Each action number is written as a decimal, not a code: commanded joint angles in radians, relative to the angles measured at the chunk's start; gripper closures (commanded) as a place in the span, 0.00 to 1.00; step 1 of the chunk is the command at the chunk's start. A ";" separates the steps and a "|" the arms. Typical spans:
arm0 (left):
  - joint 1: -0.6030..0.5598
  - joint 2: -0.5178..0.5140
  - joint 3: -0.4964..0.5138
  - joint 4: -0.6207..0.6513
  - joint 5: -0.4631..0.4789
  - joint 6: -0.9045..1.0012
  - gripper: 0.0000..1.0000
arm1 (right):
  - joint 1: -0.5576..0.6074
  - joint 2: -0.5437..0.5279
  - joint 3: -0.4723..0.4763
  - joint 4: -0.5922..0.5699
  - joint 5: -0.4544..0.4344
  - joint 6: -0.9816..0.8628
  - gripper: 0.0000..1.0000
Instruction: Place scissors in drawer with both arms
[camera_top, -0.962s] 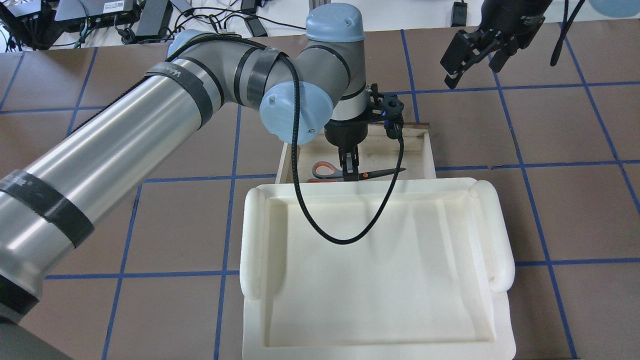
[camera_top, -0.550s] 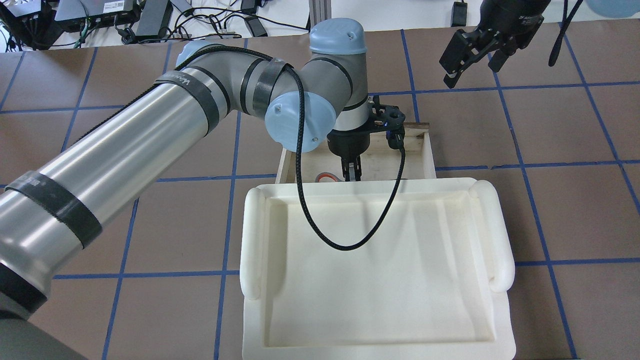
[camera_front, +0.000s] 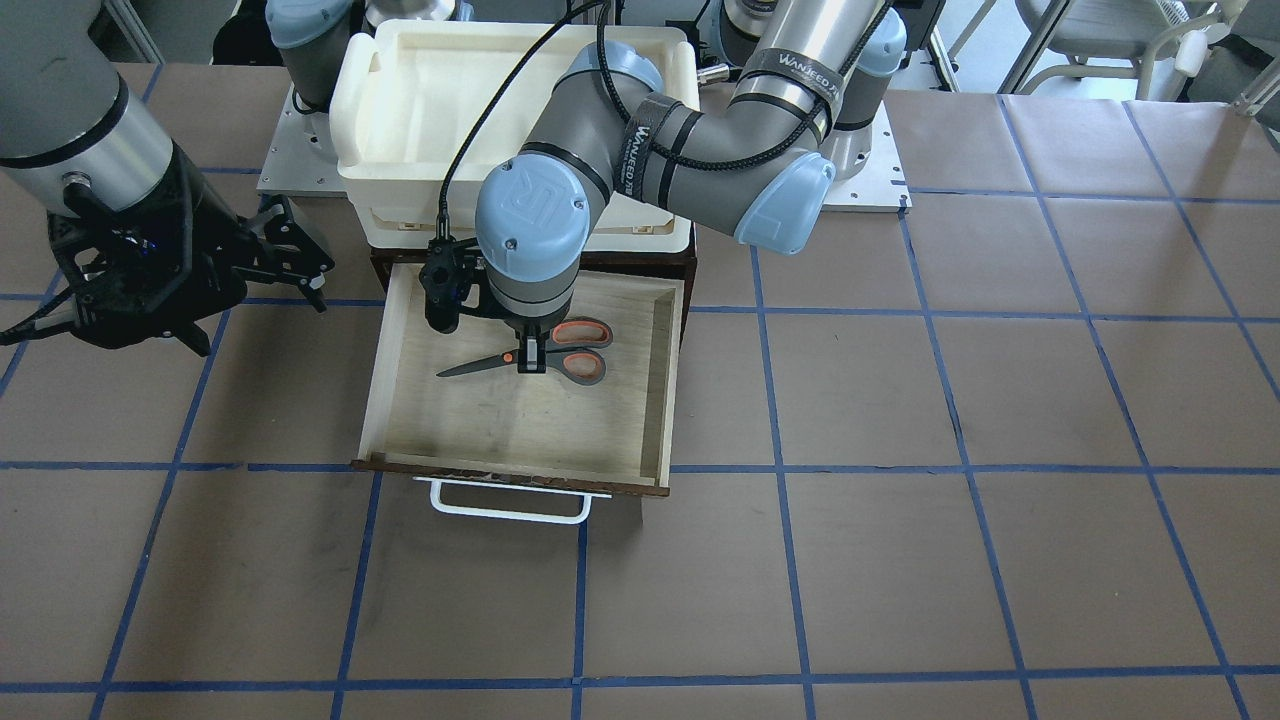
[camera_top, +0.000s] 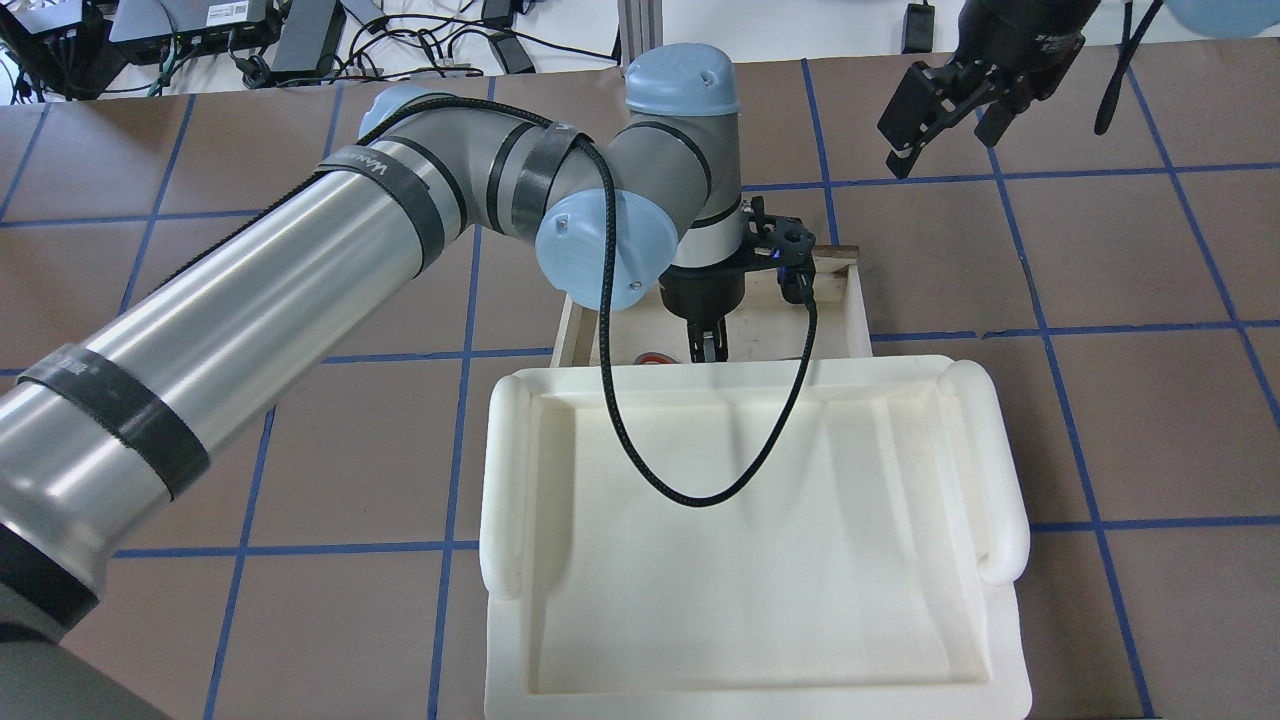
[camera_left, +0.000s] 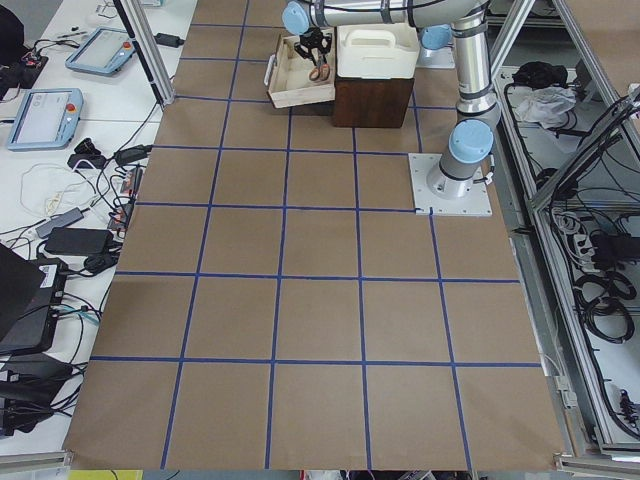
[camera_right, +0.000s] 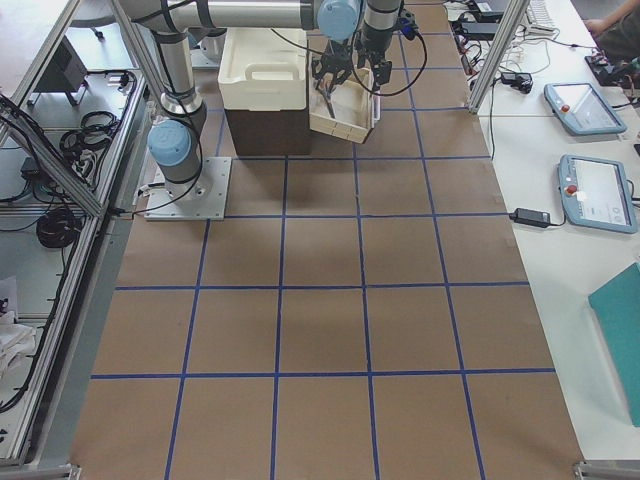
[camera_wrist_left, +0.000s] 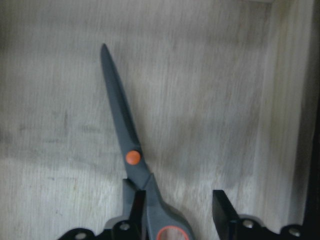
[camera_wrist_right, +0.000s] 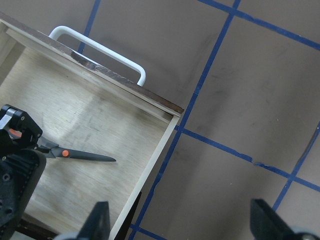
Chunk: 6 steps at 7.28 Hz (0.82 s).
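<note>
The scissors lie flat on the pale floor of the open drawer, blades pointing away from the handles. They also show in the left wrist view and the right wrist view. In the overhead view only an orange handle loop shows. My left gripper is down inside the drawer over the scissors' neck. In its wrist view the jaws stand apart; one finger touches the scissors and the other is clear. My right gripper is open and empty, raised beside the drawer.
A white plastic tray sits on the cabinet above the drawer and hides the drawer's inner part from overhead. The drawer's white bar handle sticks out toward the table's middle. The brown table has blue tape lines.
My left gripper has gone down into the drawer with the scissors, which have slipped almost out of sight behind the tray's rim. The right gripper has hardly moved.
</note>
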 joint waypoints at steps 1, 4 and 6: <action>-0.003 0.003 0.002 0.002 0.000 -0.007 0.34 | -0.001 -0.004 0.002 -0.005 -0.003 0.007 0.00; 0.003 0.041 0.014 0.002 -0.002 -0.009 0.34 | 0.008 -0.013 0.001 -0.021 -0.015 0.082 0.00; 0.041 0.081 0.031 0.000 -0.017 -0.099 0.34 | 0.073 -0.013 0.001 -0.023 -0.064 0.203 0.00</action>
